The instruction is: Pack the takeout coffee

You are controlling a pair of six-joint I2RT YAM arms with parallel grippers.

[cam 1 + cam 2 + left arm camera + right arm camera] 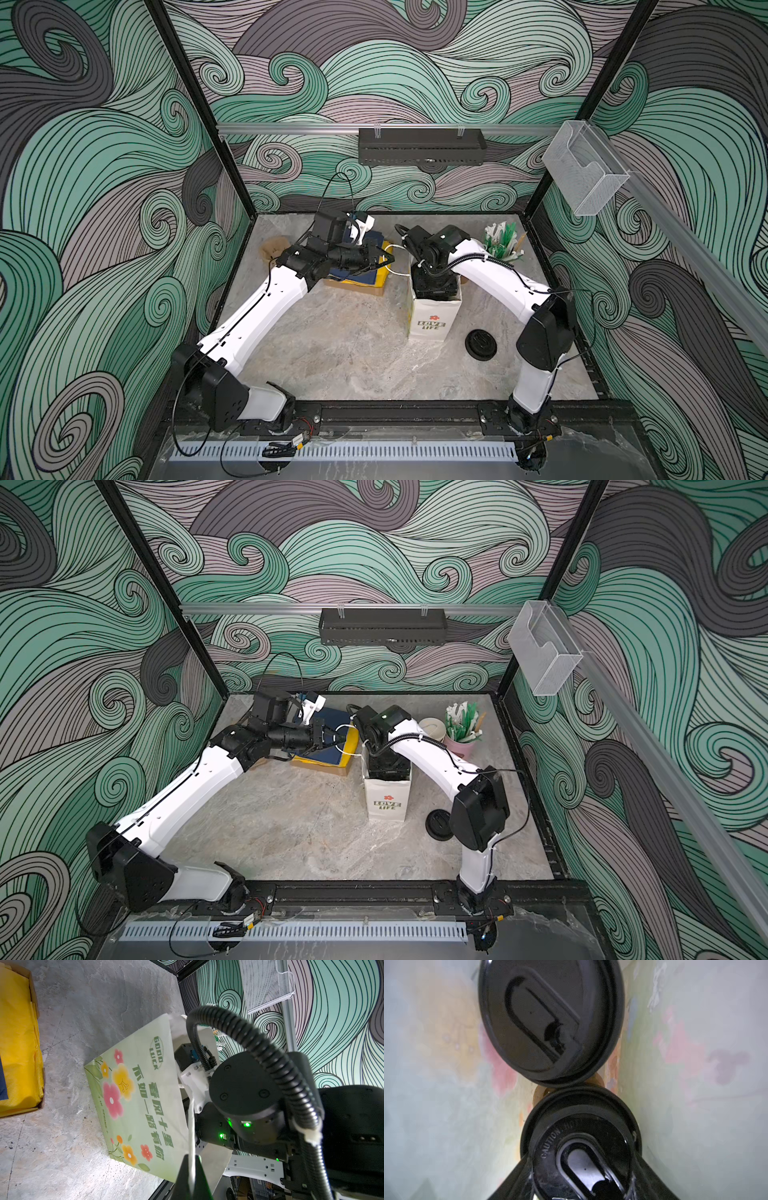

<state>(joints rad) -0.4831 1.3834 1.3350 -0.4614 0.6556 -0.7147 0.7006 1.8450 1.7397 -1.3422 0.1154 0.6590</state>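
Takeout coffee looks almost packed: inside the tall white flower-printed paper bag point(434, 320) I see the farther cup point(550, 1022), small tan paper under a round black plastic sip lid, tilted against the bag wall. The nearer cup point(581, 1142), a match for it, sits rim to rim with it. My right claw point(579, 1176) is down in the bag with a finger on either side of the nearer cup just below its lid, which I read as a grip not yet let go. My left claw point(191, 1159) is pinched together on the bag's white cord handle point(192, 1126), holding the mouth open. What is left, as I judge it, is to release that cup, draw the right arm out and drop the handle. Room is tight: the bag walls crowd both lids and the right wrist fills the opening, so straight up is the only clean exit. A loose black lid point(481, 344) lies on the grey marbled desk point(332, 340) near the bag's base, and a cardboard tray of yellow folded bags point(18, 1043) sits close under the left arm. The desk in front of the bag has open space.
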